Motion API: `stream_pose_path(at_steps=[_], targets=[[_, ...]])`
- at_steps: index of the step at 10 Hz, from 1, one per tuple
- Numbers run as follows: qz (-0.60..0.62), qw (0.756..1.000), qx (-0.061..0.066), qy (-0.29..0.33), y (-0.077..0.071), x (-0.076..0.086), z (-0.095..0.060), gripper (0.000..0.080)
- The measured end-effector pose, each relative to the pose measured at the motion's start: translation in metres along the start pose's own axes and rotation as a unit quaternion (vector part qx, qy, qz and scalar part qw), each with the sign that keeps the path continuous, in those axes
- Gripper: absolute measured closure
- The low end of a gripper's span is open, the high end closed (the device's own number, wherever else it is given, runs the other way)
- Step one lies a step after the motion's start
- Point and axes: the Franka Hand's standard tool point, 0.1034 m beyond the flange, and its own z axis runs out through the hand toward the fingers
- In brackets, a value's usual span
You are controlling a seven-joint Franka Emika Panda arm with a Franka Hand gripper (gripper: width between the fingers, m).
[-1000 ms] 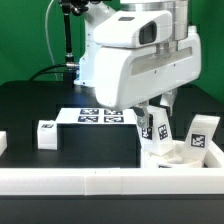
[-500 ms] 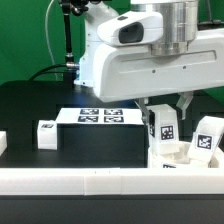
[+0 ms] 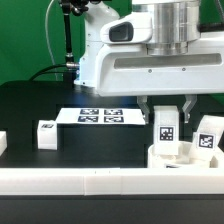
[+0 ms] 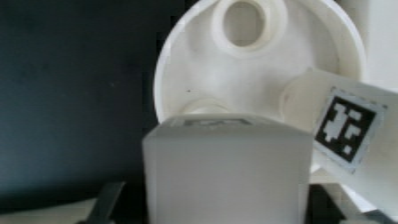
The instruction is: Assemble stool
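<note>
My gripper (image 3: 166,113) is shut on a short white stool leg (image 3: 165,130) and holds it upright, tag facing the camera, just above the white round seat (image 3: 186,158) at the exterior view's right. A second tagged leg (image 3: 206,138) stands in the seat, leaning slightly, beside the held one. In the wrist view the held leg (image 4: 221,165) fills the space between my gripper's (image 4: 224,206) dark fingers (image 4: 119,200). Beyond it lies the seat (image 4: 199,75) with an oval hole, and the other tagged leg (image 4: 349,124).
A loose tagged leg (image 3: 45,133) stands on the black table at the exterior view's left, and another white part (image 3: 3,143) shows at the left edge. The marker board (image 3: 95,116) lies mid-table. A long white border rail (image 3: 90,184) runs along the front.
The held leg has gone from tilted to upright and shifted slightly toward the exterior view's right, over the seat. The wrist turned with it. The grip has not changed.
</note>
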Motion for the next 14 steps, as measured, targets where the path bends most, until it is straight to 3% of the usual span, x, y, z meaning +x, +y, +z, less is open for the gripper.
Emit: stream_pose_path(at_steps=[5,7,9,11,14], targets=[[0.143,0.990,0.002,-0.001,-0.0010,-0.0003,0.0002,0.0462],[0.248,0.969,0.012,-0.004,-0.0015,-0.0002,0.0010,0.0462],[0.363,0.931,0.027,-0.005,-0.0032,0.0013,0.0017,0.0462],[0.483,0.874,0.047,-0.012,-0.0045,0.0034,0.0020,0.0462],[0.591,0.805,0.053,-0.021,-0.0066,0.0044,0.0021,0.0462]])
